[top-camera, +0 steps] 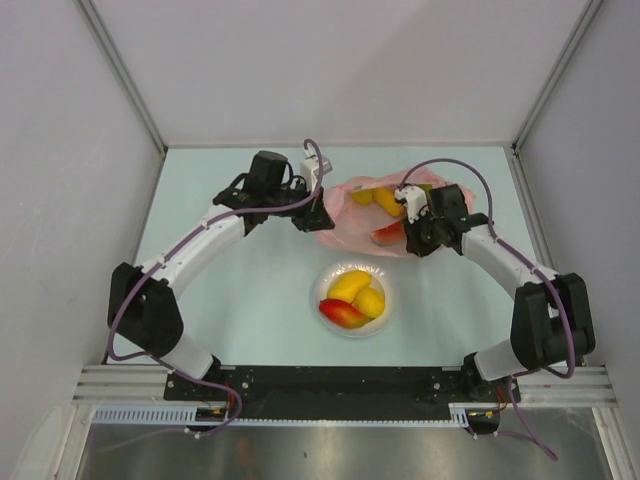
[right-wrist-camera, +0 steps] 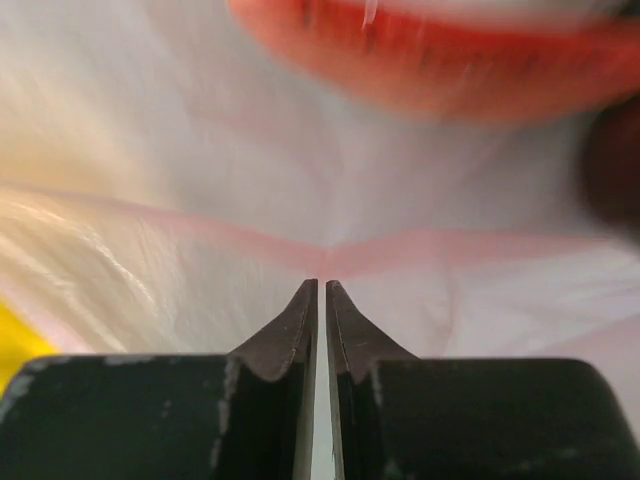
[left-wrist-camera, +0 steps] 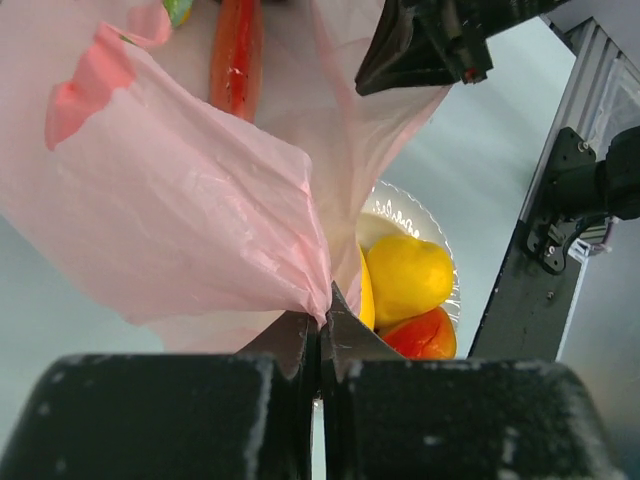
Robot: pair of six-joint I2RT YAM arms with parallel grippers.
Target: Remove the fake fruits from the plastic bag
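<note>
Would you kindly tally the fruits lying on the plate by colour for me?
On the plate:
yellow fruits: 2
red-orange mango: 1
Total: 3
Fruits inside the bag are not counted.

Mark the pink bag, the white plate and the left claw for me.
pink bag (left-wrist-camera: 180, 190): left wrist view, on the crinkled sheet left of the pinch.
white plate (top-camera: 320, 283): top external view, on its bare left rim.
left claw (left-wrist-camera: 322, 305): left wrist view, between the tips, shut on the bag.
</note>
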